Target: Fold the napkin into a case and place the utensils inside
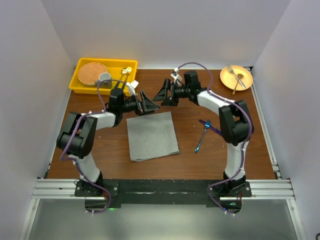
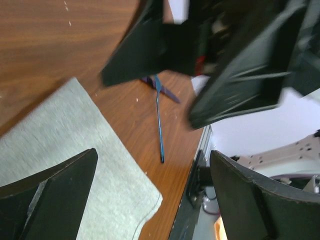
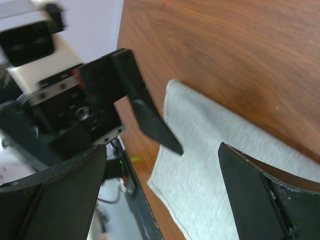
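Your napkin lies flat near the middle of the brown table. It is a plain mid-grey cloth, roughly square, turned a little off the table's edges and not yet narrowed into a pouch. The utensils lie apart from it on its right, slim blue pieces crossing near their far ends, close beside the right arm.

Both grippers hover just past the napkin's far edge, tips toward each other. The left gripper has its jaws spread wide and holds nothing. The right gripper is likewise spread and empty.

Only the overhead view gives you the whole cloth. The left wrist view shows one corner, a faint line running along one edge, and a blue handle beyond it. The right wrist view shows another corner of the cloth with the left gripper's fingers over it.
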